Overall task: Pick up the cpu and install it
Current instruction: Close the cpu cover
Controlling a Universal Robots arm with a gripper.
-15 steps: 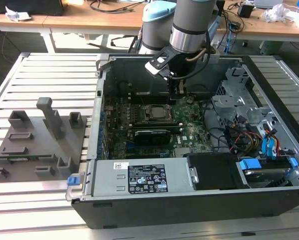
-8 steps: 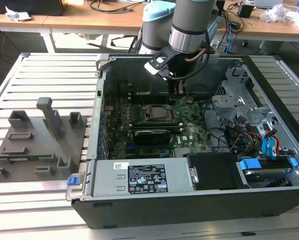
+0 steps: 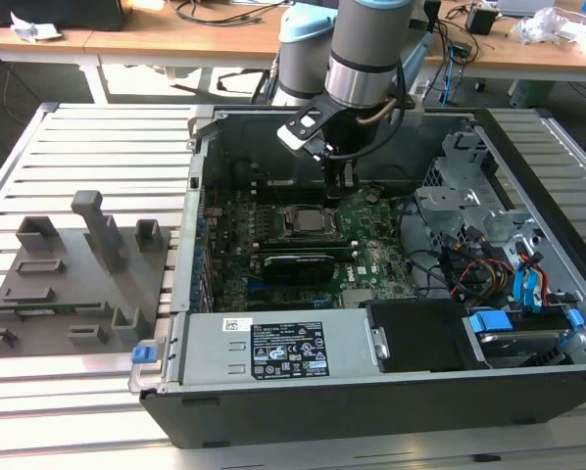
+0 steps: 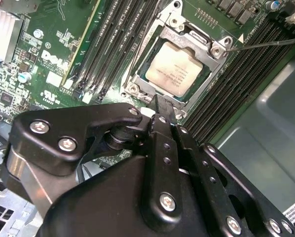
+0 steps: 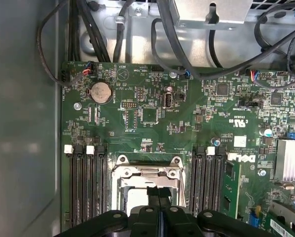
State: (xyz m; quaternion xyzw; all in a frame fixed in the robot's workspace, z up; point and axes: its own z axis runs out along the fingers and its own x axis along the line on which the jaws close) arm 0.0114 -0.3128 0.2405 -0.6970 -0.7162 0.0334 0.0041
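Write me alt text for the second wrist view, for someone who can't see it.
A silvery square cpu lies flat in its metal-framed socket on a green motherboard, with black memory slots on either side. In the foreground the black gripper, fingers closed and empty, points at the socket's edge.

1. Small square cpu (image 4: 174, 69): dull, silvery-pink metal lid, smooth.
2. Black end effector (image 4: 158, 102): satin-finish metal links, shiny screw heads.
3. Green motherboard (image 5: 152, 128): glossy lacquered surface.
4. Grey slatted table (image 3: 77, 127): brushed metal.
5. Grey fixture block (image 3: 68, 284): matt plastic.
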